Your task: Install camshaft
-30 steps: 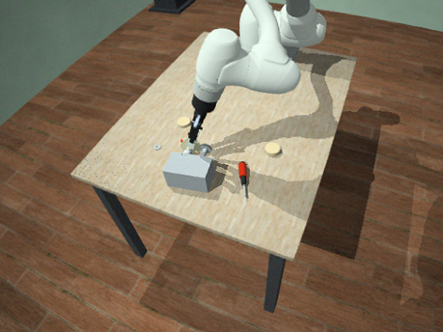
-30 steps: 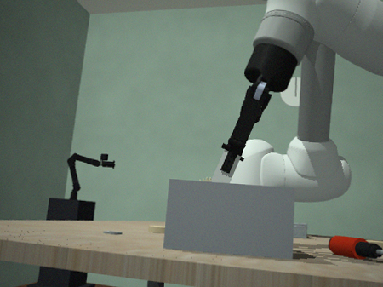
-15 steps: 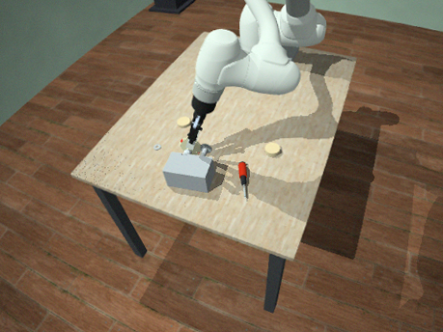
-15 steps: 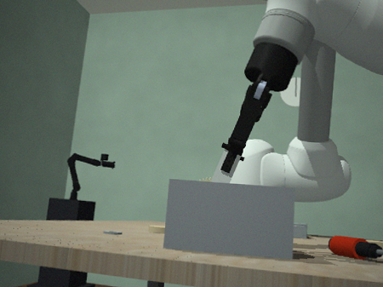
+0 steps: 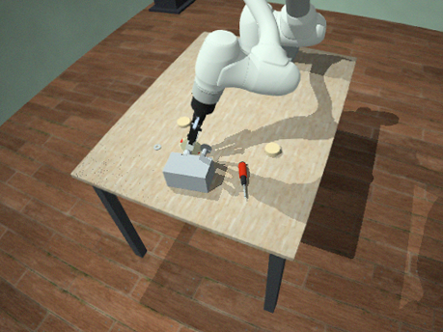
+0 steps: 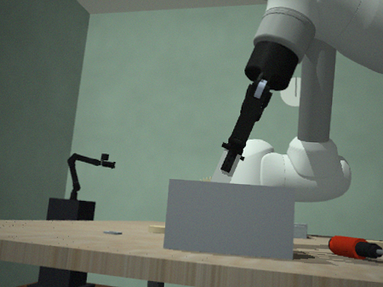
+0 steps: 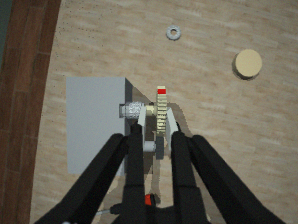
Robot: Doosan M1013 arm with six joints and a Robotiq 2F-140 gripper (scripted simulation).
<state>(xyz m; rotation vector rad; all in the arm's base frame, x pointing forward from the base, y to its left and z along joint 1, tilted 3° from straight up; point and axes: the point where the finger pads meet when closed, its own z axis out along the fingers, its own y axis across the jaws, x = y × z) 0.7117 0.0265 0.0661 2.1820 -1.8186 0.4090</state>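
Observation:
The grey engine case (image 5: 189,171) stands upright on the table; it also shows in the exterior view (image 6: 230,217) and in the wrist view (image 7: 95,125). The camshaft's big tan gear (image 7: 161,111) sits beside the case's front face, with its red mark (image 7: 161,91) at the far rim. Its silver shaft (image 7: 131,109) reaches into the case. A small grey gear (image 7: 158,148) lies close to the big gear. My gripper (image 7: 155,115) (image 6: 228,164) straddles the big gear with its fingers slightly apart and a gap on each side. It tilts down over the case.
A red-handled screwdriver (image 5: 243,173) lies right of the case. Two tan discs (image 5: 183,121) (image 5: 273,149) and a small washer (image 5: 156,147) lie on the table. A small black arm on a pedestal (image 6: 89,160) stands far behind.

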